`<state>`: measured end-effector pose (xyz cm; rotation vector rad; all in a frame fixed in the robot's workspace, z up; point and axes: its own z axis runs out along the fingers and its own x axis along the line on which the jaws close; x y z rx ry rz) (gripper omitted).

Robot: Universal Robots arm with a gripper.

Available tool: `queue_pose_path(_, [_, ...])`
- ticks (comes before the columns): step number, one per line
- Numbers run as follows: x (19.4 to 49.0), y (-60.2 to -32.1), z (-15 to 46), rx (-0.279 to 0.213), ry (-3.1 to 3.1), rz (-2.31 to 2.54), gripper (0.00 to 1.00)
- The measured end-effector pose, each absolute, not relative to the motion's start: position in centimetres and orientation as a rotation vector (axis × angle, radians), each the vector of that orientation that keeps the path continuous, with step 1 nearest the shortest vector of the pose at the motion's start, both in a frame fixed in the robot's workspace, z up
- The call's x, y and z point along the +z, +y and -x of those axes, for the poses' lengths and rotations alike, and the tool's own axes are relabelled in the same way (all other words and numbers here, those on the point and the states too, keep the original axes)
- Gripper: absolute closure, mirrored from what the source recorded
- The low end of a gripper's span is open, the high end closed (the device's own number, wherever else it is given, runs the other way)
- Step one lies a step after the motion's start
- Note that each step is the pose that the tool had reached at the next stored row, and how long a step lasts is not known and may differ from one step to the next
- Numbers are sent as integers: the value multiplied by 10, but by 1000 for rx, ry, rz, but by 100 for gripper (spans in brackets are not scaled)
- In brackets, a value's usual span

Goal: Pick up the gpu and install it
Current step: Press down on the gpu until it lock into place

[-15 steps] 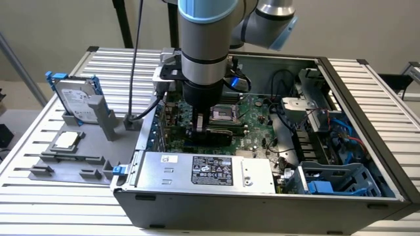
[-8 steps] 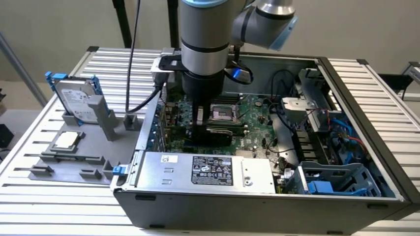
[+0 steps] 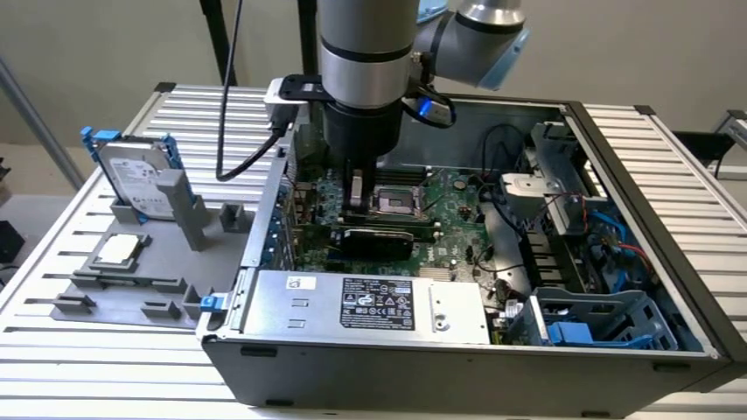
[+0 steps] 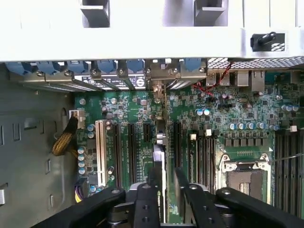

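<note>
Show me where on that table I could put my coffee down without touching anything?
Bare slats lie at the table edge nearest the camera, beside the grey parts holder, and behind the hard drive. Another strip runs along the exterior view's right. The open computer case is crowded, with the arm reaching in.

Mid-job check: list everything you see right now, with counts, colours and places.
gpu: one, thin card seen edge-on, upright over the motherboard slots between the gripper fingers.
Motherboard: one, green, inside the case.
CPU socket: one, silver and black, mid-board.
Case: one, grey, open, on the table.
Power supply: one, silver, at the case's near edge.
Hard drive: one, silver with blue rails, upright in the grey holder.
CPU chip: one, silver, on the holder.
Gripper: one, black, down inside the case.
</note>
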<state>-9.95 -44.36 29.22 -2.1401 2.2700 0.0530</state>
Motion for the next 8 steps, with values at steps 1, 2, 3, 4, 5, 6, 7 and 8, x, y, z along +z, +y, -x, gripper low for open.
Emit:
queue_pose_path(1, [292,-444,99,54,2270,2140,80])
queue_pose_path(2, [293,-444,99,57,2268,2139,80])
queue_pose_path(3, [293,-444,99,60,2267,2137,86])
queue_pose_path(4, [293,-444,99,64,2265,2136,86])
queue_pose_path(5, [293,-444,99,67,2264,2134,89])
queue_pose_path(6, [293,-444,99,70,2262,2133,89])
queue_pose_path(7, [293,-444,99,74,2261,2131,89])
queue_pose_path(8, [293,-444,99,77,2259,2130,89])
